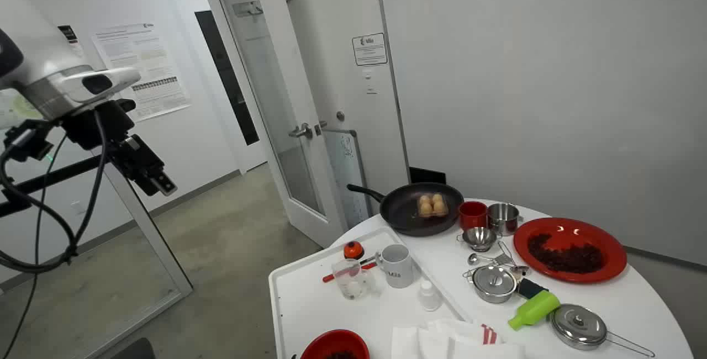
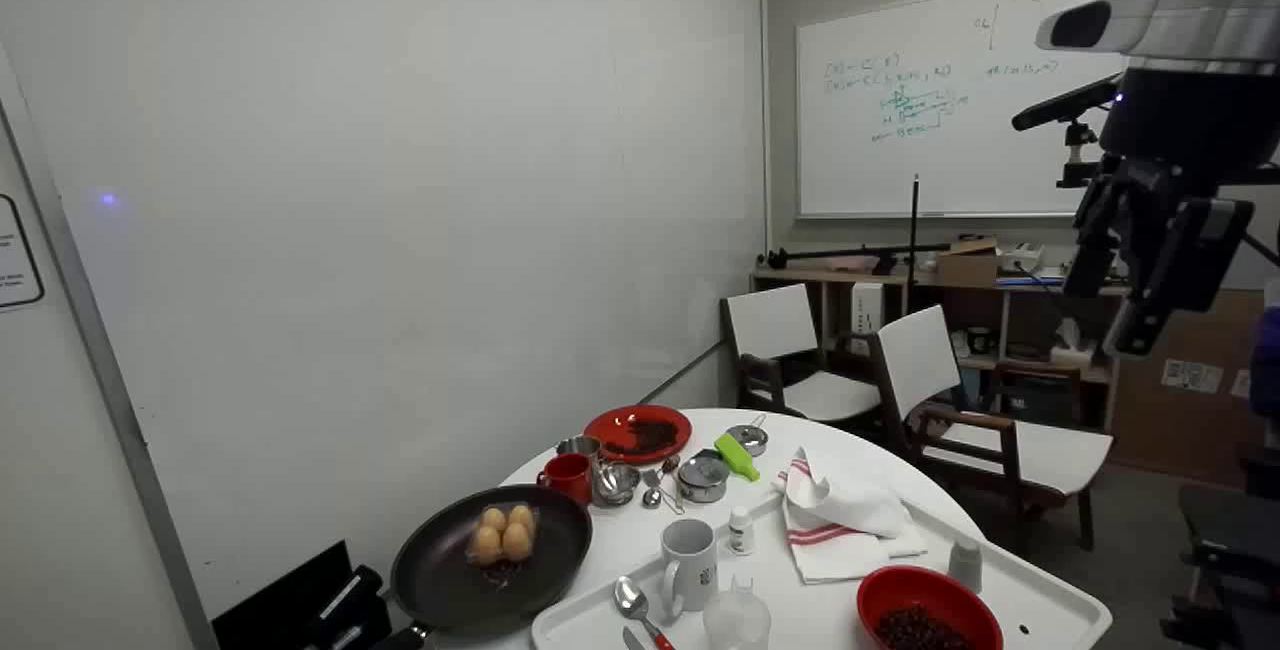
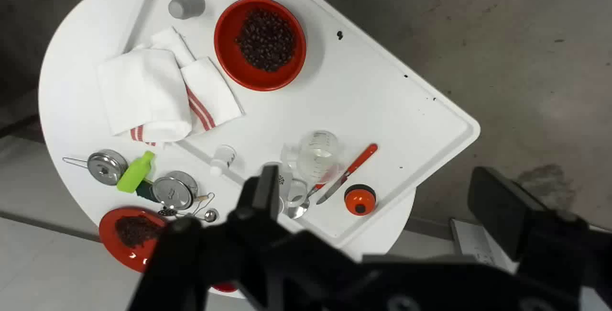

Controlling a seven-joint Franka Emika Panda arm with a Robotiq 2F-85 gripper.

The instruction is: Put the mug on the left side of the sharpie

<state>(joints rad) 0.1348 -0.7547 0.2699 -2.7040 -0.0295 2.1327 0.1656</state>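
White table (image 1: pixel 624 304) (tray (image 1: pixel 301 304), mug (image 1: pixel 399 268)); grey wall (image 1: pixel 552 99)

Your white table (image 1: pixel 629 305) carries the overhanging tray (image 1: pixel 301 304); beside it you have the pan (image 1: pixel 399 209), red cup (image 1: pixel 473 216), metal cup (image 1: pixel 503 218), metal bowl (image 1: pixel 479 239), utensils (image 1: pixel 504 259), two lidded pots (image 1: pixel 494 283), green bottle (image 1: pixel 533 310) and red plate (image 1: pixel 588 231).

A grey wall (image 1: pixel 530 99) rises behind the round white table (image 1: pixel 624 304), and a glass-paned door (image 1: pixel 295 88) stands near it over grey floor (image 1: pixel 232 226). In an exterior view, two white chairs (image 2: pixel 912 365) with dark arms stand before shelves (image 2: pixel 982 288), and above these hangs a whiteboard (image 2: pixel 870 185) with green and dark writing.
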